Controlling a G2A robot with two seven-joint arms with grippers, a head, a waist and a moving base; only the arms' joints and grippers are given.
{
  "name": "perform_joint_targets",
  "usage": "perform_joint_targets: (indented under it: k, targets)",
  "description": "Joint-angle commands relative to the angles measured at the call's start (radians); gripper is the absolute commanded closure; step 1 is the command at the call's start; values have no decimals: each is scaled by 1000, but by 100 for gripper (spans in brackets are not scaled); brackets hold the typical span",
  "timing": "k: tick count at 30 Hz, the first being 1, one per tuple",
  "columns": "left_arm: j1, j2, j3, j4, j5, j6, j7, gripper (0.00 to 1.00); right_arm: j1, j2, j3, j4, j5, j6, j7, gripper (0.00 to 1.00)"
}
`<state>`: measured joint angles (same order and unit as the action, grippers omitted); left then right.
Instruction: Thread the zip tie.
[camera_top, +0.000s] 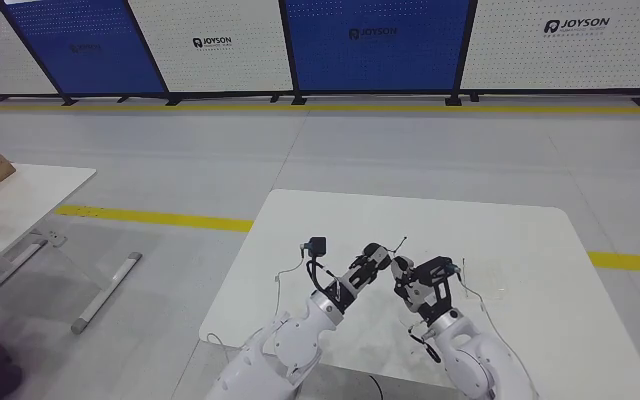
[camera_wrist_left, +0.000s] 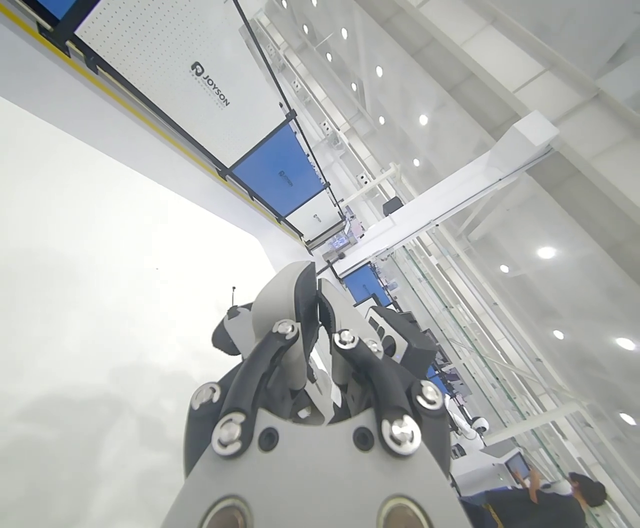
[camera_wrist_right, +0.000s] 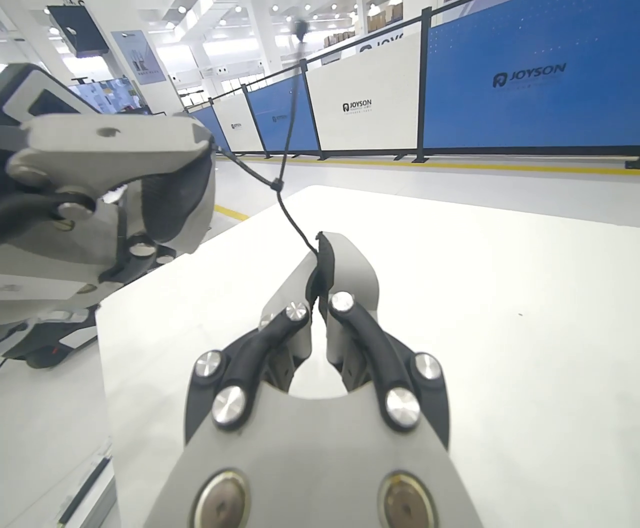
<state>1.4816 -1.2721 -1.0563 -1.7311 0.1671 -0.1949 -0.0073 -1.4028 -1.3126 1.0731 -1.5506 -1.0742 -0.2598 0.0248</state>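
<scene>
A thin black zip tie (camera_wrist_right: 292, 220) stretches between my two grippers above the white table (camera_wrist_right: 500, 280). The right gripper (camera_wrist_right: 318, 250) is shut on one stretch of the strap. From there the strap rises to the tie's small head (camera_wrist_right: 275, 185). A free tail (camera_wrist_right: 295, 90) sticks up past the head. A short strand runs from the head to the left gripper (camera_wrist_right: 212, 146), which is shut on it. In the left wrist view the left gripper (camera_wrist_left: 317, 295) has its pads pressed together. From above, the left gripper (camera_top: 385, 260) and right gripper (camera_top: 404, 268) nearly meet over the middle of the table, with the zip tie (camera_top: 403, 241) poking up between them.
The table (camera_top: 500, 225) has open white surface behind and to the right of the grippers. Its front-left edge (camera_top: 235, 270) lies close beside the left arm. A second white table (camera_top: 40, 190) stands off to the left across the floor.
</scene>
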Motion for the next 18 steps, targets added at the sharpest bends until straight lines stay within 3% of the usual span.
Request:
perform_joint_targets:
  k: [1,18]
  targets:
    - [-1,0,0,1,-1,-1,1,100,4,-1,-1,8,1,0,0,100]
    - [8,1,-18,-19,-16,-19,6,100,25,-5,-15,45,-7,15,9,100]
